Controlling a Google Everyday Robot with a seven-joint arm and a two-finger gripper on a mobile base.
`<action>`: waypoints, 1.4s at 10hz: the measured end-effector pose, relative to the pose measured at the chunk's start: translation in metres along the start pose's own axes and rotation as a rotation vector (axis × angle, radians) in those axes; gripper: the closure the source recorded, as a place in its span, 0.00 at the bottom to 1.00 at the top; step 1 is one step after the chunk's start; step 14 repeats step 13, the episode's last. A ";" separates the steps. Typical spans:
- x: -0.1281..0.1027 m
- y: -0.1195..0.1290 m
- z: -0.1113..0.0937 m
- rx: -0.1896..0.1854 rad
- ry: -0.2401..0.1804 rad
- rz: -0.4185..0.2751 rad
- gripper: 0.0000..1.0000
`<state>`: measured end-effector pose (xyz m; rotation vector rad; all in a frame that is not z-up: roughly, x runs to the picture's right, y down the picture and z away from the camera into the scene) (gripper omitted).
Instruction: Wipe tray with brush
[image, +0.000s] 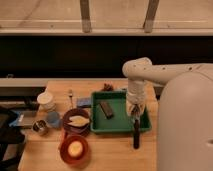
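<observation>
Hanging over the tray's (117, 126) right rim, the fingers (134, 113) grip the brush (136, 134).

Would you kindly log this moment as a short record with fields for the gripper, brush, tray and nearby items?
gripper: gripper over the tray's right side, pointing down, at the brush's top end
brush: brush crossing the tray's front right rim, lower end out over the table
tray: tray on the table, holding a dark block
nearby: blue sponge at the tray's left rim; dark bowl; red bowl
</observation>
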<state>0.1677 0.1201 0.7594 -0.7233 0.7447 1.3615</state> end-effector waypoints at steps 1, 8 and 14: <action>-0.004 0.012 -0.001 -0.005 -0.003 -0.024 1.00; 0.031 0.002 0.018 0.005 0.045 -0.023 1.00; 0.011 -0.005 0.004 -0.004 0.017 -0.017 1.00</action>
